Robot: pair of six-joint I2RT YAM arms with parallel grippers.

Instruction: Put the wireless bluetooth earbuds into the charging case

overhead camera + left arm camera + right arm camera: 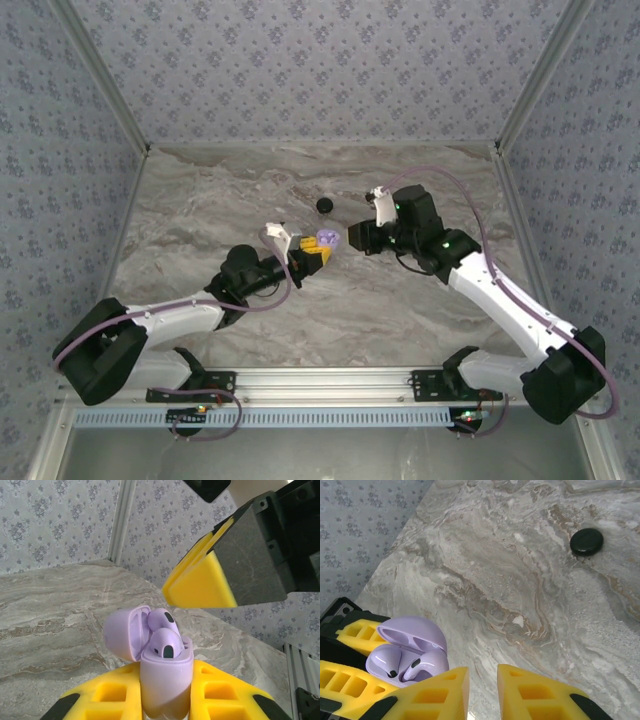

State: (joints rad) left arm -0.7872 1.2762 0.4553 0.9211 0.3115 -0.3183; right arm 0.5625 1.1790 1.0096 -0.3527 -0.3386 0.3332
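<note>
I am gripping the charging case [166,680] in the left gripper [315,250], earbuds [162,630] seated (lid [122,637] open), and aiming the narrowed, empty right gripper [482,690] beside it to tip the lid gently shut.

Overhead looks down; close wrist views share lavender case [166,680].

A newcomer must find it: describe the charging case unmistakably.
On the marble table, find the yellow fingers of the left gripper, mid-table. The charging case sits clamped between them: lavender, lid open, two earbuds inside, unlike the flat black disc lying beyond.
</note>
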